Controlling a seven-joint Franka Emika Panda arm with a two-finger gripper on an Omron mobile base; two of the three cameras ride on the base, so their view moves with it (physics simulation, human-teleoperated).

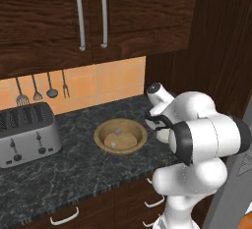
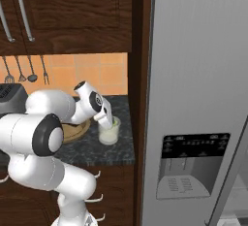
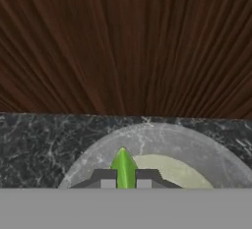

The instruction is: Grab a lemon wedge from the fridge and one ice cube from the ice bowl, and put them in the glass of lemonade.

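Gripper clenched on green wedge-shaped piece, prob lemon wedge, directly above small clear glass of lemonade, frame bottom centre

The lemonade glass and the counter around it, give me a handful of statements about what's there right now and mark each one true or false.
1. The gripper is shut on a green wedge right over the glass of lemonade. True.
2. The ice bowl lies tipped on its side. False: it sits upright on the dark counter, with small ice cubes inside.
3. The glass stands between the ice bowl and the fridge. True, as the right base view shows.
4. The toaster stands right of the bowl in the left base view. False: it stands left of it.
5. The upper cabinet doors hang open. False: they are closed.
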